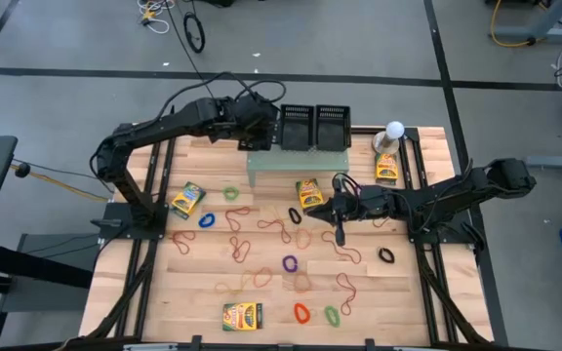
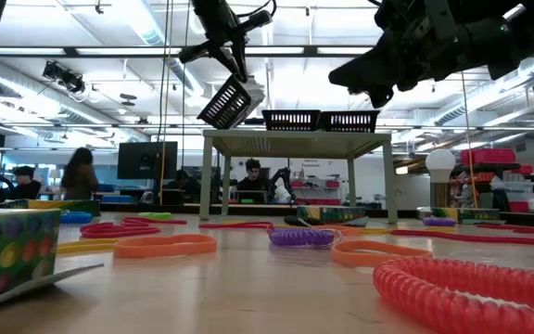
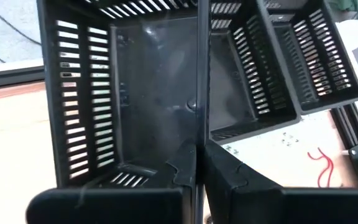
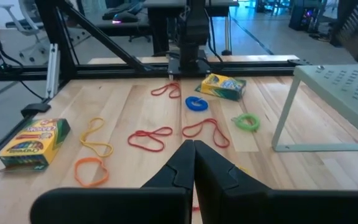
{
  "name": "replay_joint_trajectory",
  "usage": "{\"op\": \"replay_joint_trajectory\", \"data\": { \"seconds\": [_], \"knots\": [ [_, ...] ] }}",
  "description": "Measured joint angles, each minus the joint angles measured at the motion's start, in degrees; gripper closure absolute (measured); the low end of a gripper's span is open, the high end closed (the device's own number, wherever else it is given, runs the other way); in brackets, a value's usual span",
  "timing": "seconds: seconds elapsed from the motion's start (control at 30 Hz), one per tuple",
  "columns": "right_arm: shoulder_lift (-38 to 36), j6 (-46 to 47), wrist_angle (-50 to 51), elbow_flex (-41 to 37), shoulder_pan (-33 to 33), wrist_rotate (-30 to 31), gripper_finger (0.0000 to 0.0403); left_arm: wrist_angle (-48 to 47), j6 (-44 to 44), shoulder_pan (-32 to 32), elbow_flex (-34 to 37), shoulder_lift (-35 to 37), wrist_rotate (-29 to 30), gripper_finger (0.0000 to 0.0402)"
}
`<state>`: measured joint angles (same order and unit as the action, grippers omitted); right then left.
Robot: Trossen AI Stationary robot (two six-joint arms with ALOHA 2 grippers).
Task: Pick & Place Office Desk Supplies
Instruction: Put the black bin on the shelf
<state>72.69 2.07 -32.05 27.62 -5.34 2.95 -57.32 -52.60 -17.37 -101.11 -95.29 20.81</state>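
My left gripper (image 3: pixel 199 149) is at the far side of the table, shut on a black slatted basket (image 2: pixel 230 100) held in the air by the left end of the pale green stand (image 1: pixel 296 168). Two more black baskets (image 1: pixel 297 127) (image 1: pixel 332 127) sit on the stand top. Rubber bands such as a red one (image 1: pixel 243 248) and a purple one (image 1: pixel 290 262), along with yellow-and-green boxes (image 1: pixel 187 199) (image 1: pixel 309 193) (image 1: pixel 243 316), lie on the wooden table. My right gripper (image 4: pixel 193 146) hovers shut above the table's middle (image 1: pixel 322 208) with nothing in it. My left gripper pinches one side wall of the basket (image 3: pixel 197 118) at its rim, one finger (image 3: pixel 180 171) inside the basket and the other (image 3: pixel 229 177) outside. The fingers slant down toward the far edge. The basket hangs tilted (image 2: pixel 222 109), lifted clear of the table.
A white ball-topped object (image 1: pixel 394 132) and another box (image 1: pixel 387 167) stand at the stand's right end. Black rails (image 1: pixel 427 224) run along both table sides. Beyond the table, people sit at desks (image 2: pixel 80 174).
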Motion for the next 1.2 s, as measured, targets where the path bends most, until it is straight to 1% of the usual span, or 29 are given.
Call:
{"op": "replay_joint_trajectory", "data": {
  "seconds": [0.2, 0.33, 0.5, 0.63, 0.97, 1.13, 1.2],
  "knots": [
    [0.0, -0.3, -0.5, 0.0, -0.4, -0.2, 0.0392, 0.1, -0.5, 0.0, 0.0, 0.0, 1.6, 0.0381],
    [0.0, -0.6, -1.4, 0.0, -1.0, -0.3, 0.0392, 0.1, -1.1, -1.1, 0.0, -0.5, 1.7, 0.0381],
    [0.0, -0.8, -1.5, 0.0, -1.0, -0.3, 0.0392, 0.2, -1.3, -2.4, 0.0, -2.3, -0.4, 0.0381],
    [0.0, -0.8, -1.6, 0.0, -1.0, -0.3, 0.0392, 0.1, -0.8, -2.7, 0.0, -3.3, -0.7, 0.0379],
    [0.0, -0.9, -1.6, 0.0, -1.0, -0.3, 0.0392, 3.2, 0.3, -2.9, 0.0, -3.4, -2.8, 0.0340],
    [0.0, -1.0, -1.6, 0.0, -1.0, -0.3, 0.0392, 3.8, 2.4, -2.9, 0.1, -3.8, -3.0, 0.0337],
    [0.0, -1.0, -1.6, 0.0, -1.0, -0.4, 0.0392, 4.2, 5.0, -2.9, 0.1, -3.8, -3.2, 0.0336]
  ]
}}
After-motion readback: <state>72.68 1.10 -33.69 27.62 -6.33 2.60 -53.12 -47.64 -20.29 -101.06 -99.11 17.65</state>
